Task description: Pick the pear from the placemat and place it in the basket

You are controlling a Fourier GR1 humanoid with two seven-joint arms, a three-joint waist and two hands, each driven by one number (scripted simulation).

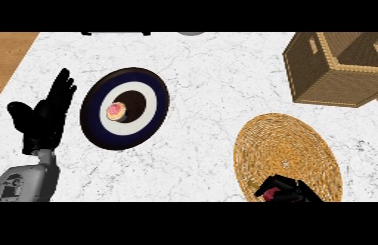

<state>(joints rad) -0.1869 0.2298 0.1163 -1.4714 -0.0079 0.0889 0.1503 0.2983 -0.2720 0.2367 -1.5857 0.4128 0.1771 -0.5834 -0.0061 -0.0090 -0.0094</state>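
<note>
Head view: I count one basket (325,74) well ahead of my right hand (299,188), one placemat (288,149) under it, and one plate (122,139) just beside my open, upright left hand (40,119). The right hand's fingers curl round the pear (272,193), which is mostly hidden at the placemat's near edge.

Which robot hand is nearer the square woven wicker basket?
Right. The right robot hand, curled round the pear at the near edge of the round straw placemat, sits below the basket; the left robot hand rests open at the far left, beyond the dark blue plate.
</note>
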